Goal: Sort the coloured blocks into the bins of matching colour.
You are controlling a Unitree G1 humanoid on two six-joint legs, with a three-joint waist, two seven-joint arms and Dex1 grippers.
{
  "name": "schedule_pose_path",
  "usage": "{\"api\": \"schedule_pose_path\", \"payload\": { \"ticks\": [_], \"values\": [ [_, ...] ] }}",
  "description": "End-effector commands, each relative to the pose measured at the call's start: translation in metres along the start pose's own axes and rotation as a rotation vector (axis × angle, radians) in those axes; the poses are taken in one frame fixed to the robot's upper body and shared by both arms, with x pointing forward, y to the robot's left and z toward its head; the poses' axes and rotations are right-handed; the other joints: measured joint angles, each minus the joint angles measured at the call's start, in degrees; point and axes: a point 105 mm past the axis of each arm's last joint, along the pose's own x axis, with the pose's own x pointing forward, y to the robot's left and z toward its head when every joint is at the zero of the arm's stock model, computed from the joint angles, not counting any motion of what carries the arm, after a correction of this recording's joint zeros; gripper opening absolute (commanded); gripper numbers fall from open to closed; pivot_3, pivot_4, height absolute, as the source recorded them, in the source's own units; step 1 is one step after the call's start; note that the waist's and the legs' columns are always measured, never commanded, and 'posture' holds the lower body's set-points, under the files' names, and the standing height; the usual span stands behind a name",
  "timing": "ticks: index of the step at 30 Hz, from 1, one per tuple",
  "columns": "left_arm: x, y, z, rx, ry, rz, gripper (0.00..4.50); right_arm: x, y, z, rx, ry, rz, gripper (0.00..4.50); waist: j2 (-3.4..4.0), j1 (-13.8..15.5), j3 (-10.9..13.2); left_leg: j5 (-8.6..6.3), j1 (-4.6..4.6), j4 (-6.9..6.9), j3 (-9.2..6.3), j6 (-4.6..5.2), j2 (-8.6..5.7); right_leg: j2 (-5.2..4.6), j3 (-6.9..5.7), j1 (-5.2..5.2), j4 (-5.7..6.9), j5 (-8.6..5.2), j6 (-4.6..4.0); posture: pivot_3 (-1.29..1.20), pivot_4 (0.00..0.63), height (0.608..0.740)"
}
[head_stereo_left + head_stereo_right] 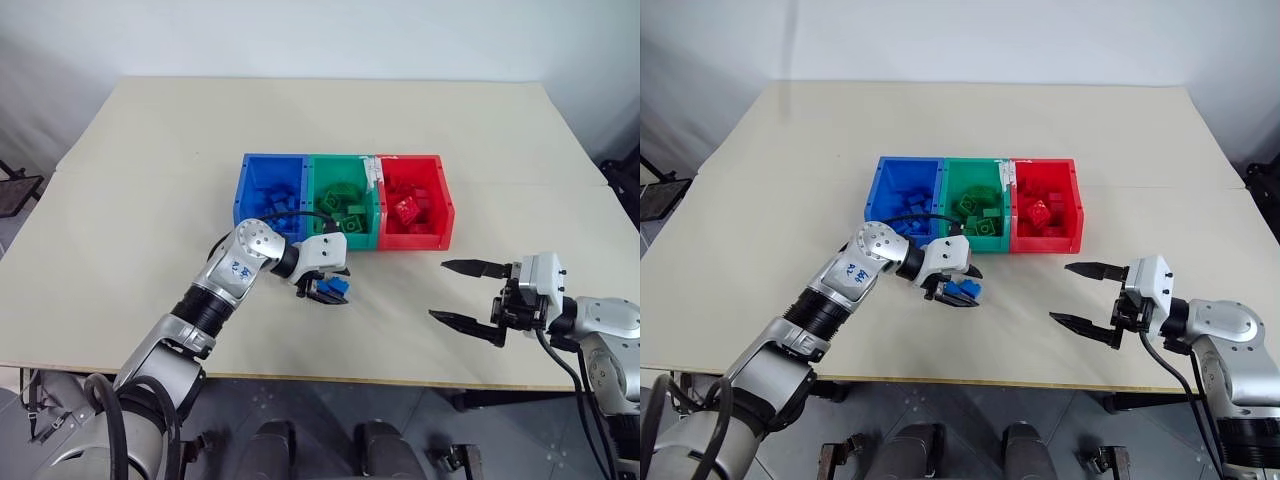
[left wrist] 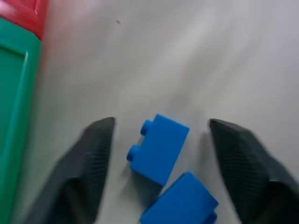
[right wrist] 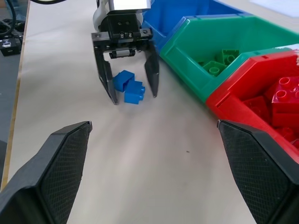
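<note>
Beige table point(image 1: 150, 180), 2 blue blocks point(image 3: 128, 87) touching, lying between left gripper point(image 3: 132, 93) fingers, jaws apart; right gripper point(image 1: 468, 292) spread wide, empty

Between the left hand point(image 2: 159, 154) fingers, the nearer blue block point(image 2: 180, 203) is running off the frame edge; the green bin point(image 2: 14, 116) beside it is also being cropped.

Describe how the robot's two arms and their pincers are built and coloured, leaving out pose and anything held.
Both arms are silver-grey metal with black ribbed joint sections and black cables along them. The left arm bears a small blue marking on its rounded silver joint. The left pincer has a white housing above a black frame with two tapered black fingers. The right pincer matches it: a white block, then two pointed black fingers with cross-hatched pads.
</note>
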Motion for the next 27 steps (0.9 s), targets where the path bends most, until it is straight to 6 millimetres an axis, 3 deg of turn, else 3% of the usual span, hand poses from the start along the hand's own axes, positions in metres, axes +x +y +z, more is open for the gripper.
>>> {"api": "schedule_pose_path", "payload": {
  "ticks": [1, 4, 9, 13, 16, 18, 22, 27],
  "values": [
    [-0.004, -0.003, 0.005, 0.04, -0.022, -0.011, 1.72, 0.001, 0.0, 0.004, -0.008, -0.013, 0.0, 4.5, 0.0, 0.0, 0.0, 0.0, 0.0, 0.0, 0.0, 0.0, 0.0, 0.0, 0.0, 0.0, 0.0, 0.0, 0.0, 0.0, 0.15, 0.74],
    [-0.005, -0.002, 0.005, 0.037, -0.023, -0.006, 0.9, 0.002, 0.0, 0.004, -0.007, -0.014, 0.0, 4.5, 0.0, 0.0, 0.0, 0.0, 0.0, 0.0, 0.0, 0.0, 0.0, 0.0, 0.0, 0.0, 0.0, 0.0, 0.0, 0.0, 0.15, 0.74],
    [-0.01, -0.003, 0.003, 0.036, -0.028, -0.005, 0.9, 0.004, -0.001, 0.005, -0.008, -0.015, 0.002, 4.5, 0.0, -0.11, 0.0, 0.0, 0.01, 0.0, 0.0, 0.0, 0.0, 0.01, 0.0, 0.0, 0.02, 0.0, 0.0, 0.0, 0.15, 0.74],
    [-0.019, 0.006, 0.029, -0.014, -0.216, 0.059, 0.9, 0.006, -0.003, 0.007, -0.011, -0.018, 0.003, 4.5, 0.0, -0.09, 0.0, 0.0, 0.0, 0.01, -0.01, 0.0, 0.02, 0.01, 0.0, -0.02, 0.05, 0.0, 0.0, 0.0, 0.15, 0.74],
    [-0.042, 0.021, 0.061, -0.087, -0.444, 0.156, 0.9, 0.007, -0.004, 0.008, -0.01, -0.022, 0.006, 4.5, 0.0, 0.05, 0.0, 0.0, -0.13, 0.15, -0.08, 0.01, 0.01, -0.05, -0.06, -0.05, 0.05, 0.0, 0.01, 0.0, 0.15, 0.74],
    [-0.059, 0.027, 0.07, -0.138, -0.534, 0.21, 0.9, 0.008, -0.004, 0.008, -0.009, -0.025, 0.007, 4.5, 0.0, -0.02, 0.0, -0.01, -0.19, 0.23, -0.11, 0.02, 0.01, -0.1, -0.09, -0.06, 0.05, 0.01, 0.02, 0.0, 0.15, 0.74],
    [-0.111, 0.03, 0.062, -0.202, -0.597, 0.365, 0.9, 0.01, -0.007, 0.013, 0.002, -0.06, -0.013, 4.5, 0.0, -0.56, 0.0, -0.01, -0.16, 0.21, -0.09, 0.02, 0.05, -0.11, -0.06, -0.08, 0.08, 0.02, 0.03, 0.0, 0.15, 0.74],
    [-0.178, 0.026, 0.034, -0.291, -0.57, 0.649, 0.9, 0.01, -0.018, 0.025, -0.001, -0.132, -0.082, 4.5, 0.0, -1.24, 0.0, 0.0, -0.04, 0.05, -0.09, 0.0, 0.1, -0.2, -0.03, -0.08, 0.11, 0.02, 0.03, 0.0, 0.15, 0.74]
  ]
}}
